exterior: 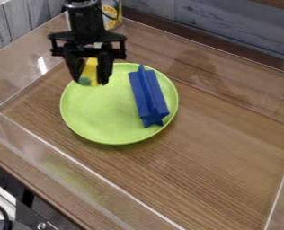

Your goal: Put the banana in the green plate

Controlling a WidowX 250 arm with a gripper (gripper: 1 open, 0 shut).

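Note:
My gripper [88,74] points straight down over the far-left rim of the green plate [109,117]. It is shut on the banana [99,69], a small yellow piece that shows between the black fingers, its dark green tip at the bottom. The banana hangs clear of the plate. A long blue block [148,96] lies on the right half of the plate.
The plate sits on a wooden tabletop [217,153] enclosed by low clear plastic walls [24,148]. The arm comes down from the top left. A grey plank wall runs along the back.

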